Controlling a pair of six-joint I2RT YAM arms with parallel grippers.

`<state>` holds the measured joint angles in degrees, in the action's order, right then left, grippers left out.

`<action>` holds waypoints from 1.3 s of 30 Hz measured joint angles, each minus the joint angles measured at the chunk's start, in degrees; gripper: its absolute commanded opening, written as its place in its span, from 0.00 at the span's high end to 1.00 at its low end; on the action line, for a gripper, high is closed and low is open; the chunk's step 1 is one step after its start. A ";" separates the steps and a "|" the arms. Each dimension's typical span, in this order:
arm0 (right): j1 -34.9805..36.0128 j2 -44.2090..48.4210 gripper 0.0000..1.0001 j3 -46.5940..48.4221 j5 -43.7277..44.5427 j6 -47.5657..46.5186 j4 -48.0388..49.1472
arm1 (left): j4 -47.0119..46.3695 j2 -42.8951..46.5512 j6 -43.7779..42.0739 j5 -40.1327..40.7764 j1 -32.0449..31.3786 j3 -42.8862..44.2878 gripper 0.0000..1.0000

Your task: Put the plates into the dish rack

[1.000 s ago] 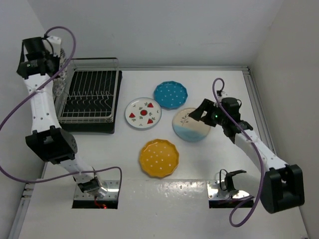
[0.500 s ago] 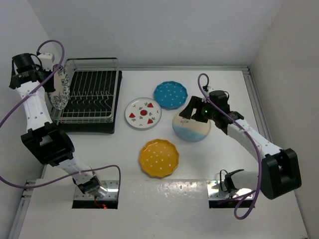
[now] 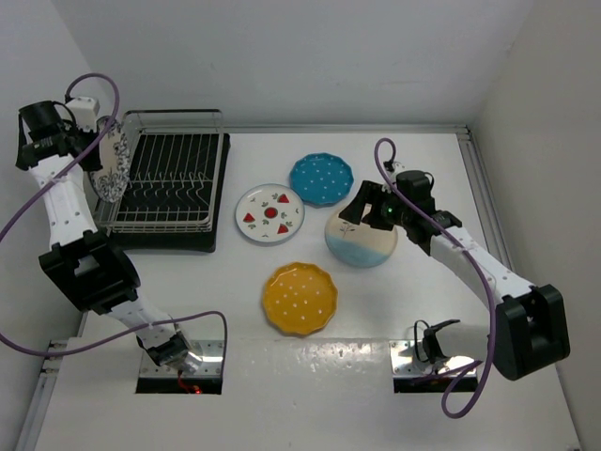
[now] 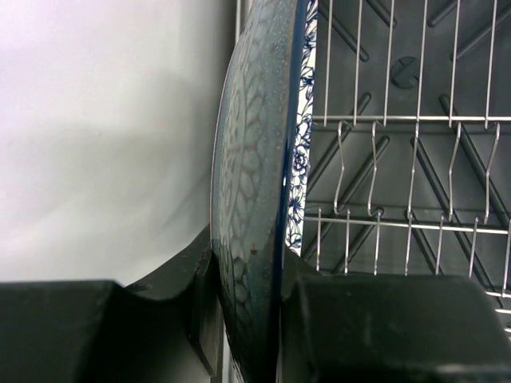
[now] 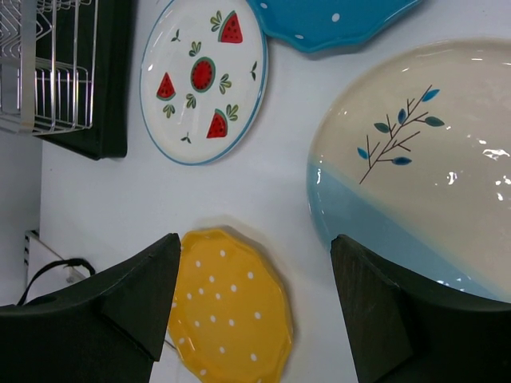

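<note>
My left gripper (image 3: pixel 94 150) is shut on the white plate with a blue floral rim (image 4: pixel 255 175), holding it on edge over the left rim of the silver wire dish rack (image 3: pixel 174 178) (image 4: pixel 399 120). The other plates lie flat on the table: the watermelon plate (image 3: pixel 269 213) (image 5: pixel 204 80), the teal dotted plate (image 3: pixel 321 178) (image 5: pixel 335 20), the cream-and-light-blue sprig plate (image 3: pixel 362 246) (image 5: pixel 423 159) and the yellow dotted plate (image 3: pixel 299 298) (image 5: pixel 231 311). My right gripper (image 3: pixel 362 209) (image 5: pixel 255 239) hovers open over the sprig plate's left edge, holding nothing.
The rack sits on a black tray (image 3: pixel 169 240) at the table's back left. The left wall (image 4: pixel 96 120) stands close beside the held plate. A raised rail (image 3: pixel 488 188) borders the table's right side. Purple cables loop off both arms.
Over the second, my left arm swung the held plate from above the rack's back left corner down to its left rim. My right gripper moved left over the sprig plate, then held still.
</note>
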<state>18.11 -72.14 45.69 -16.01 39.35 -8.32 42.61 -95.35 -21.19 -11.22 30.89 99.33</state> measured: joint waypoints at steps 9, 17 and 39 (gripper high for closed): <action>0.00 0.68 0.24 -0.02 0.63 -0.74 -0.83 | -0.92 0.22 -0.94 1.55 0.85 0.31 1.00; 0.00 1.01 0.24 -0.02 0.98 -0.83 -1.05 | -3.48 0.37 -1.73 0.48 1.60 -3.98 1.00; -1.01 3.30 0.13 -1.01 3.54 -0.55 -4.66 | -13.40 4.22 0.81 -4.00 5.16 -10.03 0.29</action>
<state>17.10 -68.84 44.69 -12.47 38.81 -12.97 29.21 -91.13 -20.38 -15.22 36.05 89.30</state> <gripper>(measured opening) 0.859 0.710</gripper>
